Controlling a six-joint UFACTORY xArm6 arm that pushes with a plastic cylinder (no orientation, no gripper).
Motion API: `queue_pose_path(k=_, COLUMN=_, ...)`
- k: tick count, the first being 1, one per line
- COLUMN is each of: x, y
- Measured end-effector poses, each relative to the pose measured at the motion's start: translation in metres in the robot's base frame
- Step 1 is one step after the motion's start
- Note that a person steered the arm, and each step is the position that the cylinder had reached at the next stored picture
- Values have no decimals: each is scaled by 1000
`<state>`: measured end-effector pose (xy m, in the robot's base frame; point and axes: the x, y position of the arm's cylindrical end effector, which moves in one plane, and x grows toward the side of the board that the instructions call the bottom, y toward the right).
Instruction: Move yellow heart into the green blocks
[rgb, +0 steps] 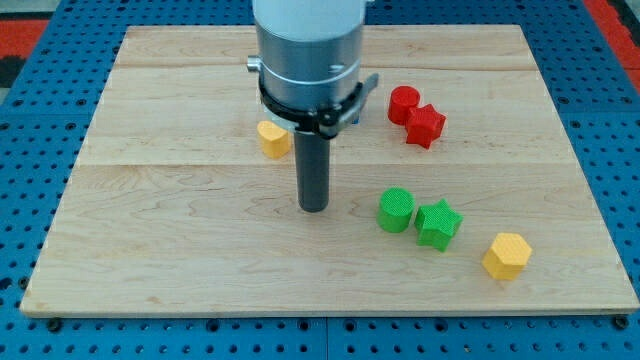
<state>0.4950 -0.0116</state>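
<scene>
The yellow heart (273, 138) lies on the wooden board left of centre, partly beside the arm's body. The green cylinder (396, 210) and the green star (438, 222) sit touching each other right of centre, lower down. My tip (314, 207) rests on the board below and to the right of the yellow heart, apart from it, and to the left of the green cylinder with a clear gap between them.
A red cylinder (403, 103) and a red block (426, 125) touch each other at the upper right. A yellow hexagon (507, 255) lies at the lower right, past the green star. The wooden board (150, 250) ends in a blue pegboard surround.
</scene>
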Motion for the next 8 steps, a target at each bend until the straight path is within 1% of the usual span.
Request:
queue_pose_path(k=1, x=6, y=58)
queue_pose_path(k=2, x=30, y=102)
queue_pose_path(k=3, x=31, y=104)
queue_pose_path(k=4, x=-4, y=10)
queue_pose_path(k=5, x=-19, y=-99)
queue_pose_path(k=6, x=-68, y=-131)
queue_pose_path(k=7, x=-97, y=-122)
queue_pose_path(k=8, x=-79, y=-60)
